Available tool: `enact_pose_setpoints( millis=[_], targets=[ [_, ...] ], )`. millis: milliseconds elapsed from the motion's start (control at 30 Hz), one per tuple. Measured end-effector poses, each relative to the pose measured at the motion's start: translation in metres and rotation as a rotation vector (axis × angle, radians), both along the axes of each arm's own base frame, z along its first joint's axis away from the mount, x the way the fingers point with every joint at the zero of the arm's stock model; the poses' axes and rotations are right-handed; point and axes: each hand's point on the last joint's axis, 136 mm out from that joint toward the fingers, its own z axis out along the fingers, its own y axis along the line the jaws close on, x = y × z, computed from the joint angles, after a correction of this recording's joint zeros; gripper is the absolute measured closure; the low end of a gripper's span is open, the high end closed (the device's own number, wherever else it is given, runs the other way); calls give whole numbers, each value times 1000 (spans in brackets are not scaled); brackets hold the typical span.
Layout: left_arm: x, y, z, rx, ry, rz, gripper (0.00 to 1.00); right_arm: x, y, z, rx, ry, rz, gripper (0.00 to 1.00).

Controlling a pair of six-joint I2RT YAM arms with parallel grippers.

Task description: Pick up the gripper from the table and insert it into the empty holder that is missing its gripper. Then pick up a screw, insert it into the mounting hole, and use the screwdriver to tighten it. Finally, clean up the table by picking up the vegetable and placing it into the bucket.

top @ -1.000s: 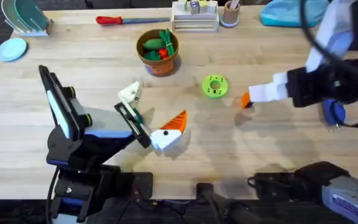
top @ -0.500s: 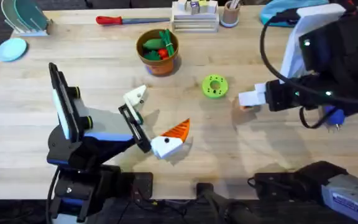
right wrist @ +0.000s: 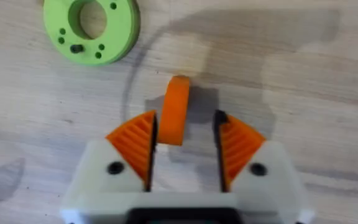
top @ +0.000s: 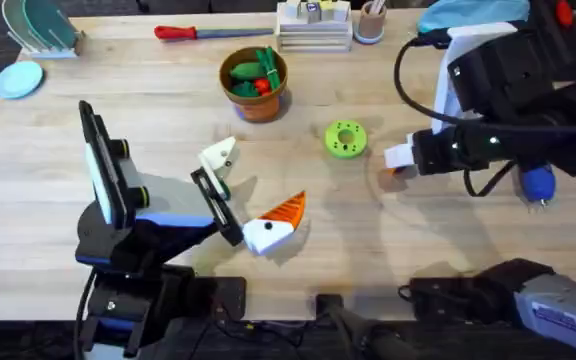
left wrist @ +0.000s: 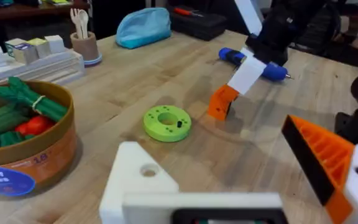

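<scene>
**Right claw straddling the orange pad beside the green disc**

The right claw (right wrist: 185,146) is down at the bench (top: 118,60) with its white, orange-ribbed fingers (right wrist: 135,146) spread narrowly around the small orange wedge-shaped plastic gripper pad (right wrist: 174,111). The pad lies against one finger and clear of the other, so the claw is not yet closed on it. The pad sits just beside the flat lime-green ring-shaped disc (top: 345,139). Past the pad, on the side away from the disc, lies the bright blue pen-shaped screwdriver (left wrist: 253,64).

The left claw (top: 243,190) hangs wide apart with nothing in it, on the disc's near-left side. One finger is the bare white blocky holder (top: 214,155). The other carries an orange ribbed tip (top: 286,209).

Behind and left of the disc stands the round brown-orange bucket (top: 256,100), with green and red toy produce inside.
</scene>
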Motion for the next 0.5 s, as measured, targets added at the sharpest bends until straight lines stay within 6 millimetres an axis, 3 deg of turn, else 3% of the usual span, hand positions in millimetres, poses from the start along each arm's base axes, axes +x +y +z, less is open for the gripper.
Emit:
enact_pose_setpoints(
  millis=[100, 233, 367, 500],
  targets=[
    [0, 0, 0, 0, 0, 0, 8, 0, 0, 0, 3, 0, -8, 697],
    [0, 0, 0, 0, 0, 0, 8, 0, 0, 0, 3, 0, -9, 760],
    [0, 0, 0, 0, 0, 0, 8, 0, 0, 0, 4, 0, -14, 976],
    [0, 0, 0, 0, 0, 0, 8, 0, 0, 0, 4, -1, -13, 987]
  ],
)
